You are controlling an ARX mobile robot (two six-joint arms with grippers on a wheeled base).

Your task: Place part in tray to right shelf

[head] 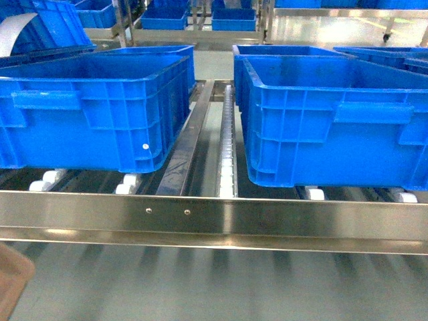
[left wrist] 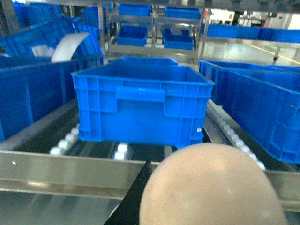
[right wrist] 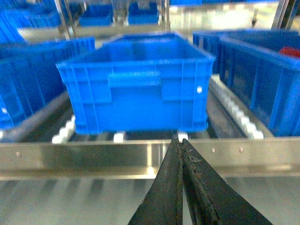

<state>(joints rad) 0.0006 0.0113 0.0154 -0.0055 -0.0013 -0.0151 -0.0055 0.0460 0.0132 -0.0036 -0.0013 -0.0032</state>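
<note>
Right end effector point(right wrist: 182, 154) pressed closed, empty, before right shelf point(right wrist: 93, 157) rail. Left end effector point(left wrist: 140, 187) mostly hidden behind beige tray point(left wrist: 211, 187); most likely gripping it.

Bright blue crates point(head: 87, 110), silver steel shelf point(head: 214, 212), beige tray point(left wrist: 211, 187)

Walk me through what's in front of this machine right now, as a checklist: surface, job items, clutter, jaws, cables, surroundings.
Surface: steel right shelf with white rollers.
Job's things: beige tray close under the left camera, its corner in the head view; blue part not seen.
Clutter: large blue crates on the rollers.
Grippers: right gripper jaws closed together, empty; left gripper hidden behind the tray.
Cables: nothing seen.
Surroundings: more racks with crates behind, shiny floor.
</note>
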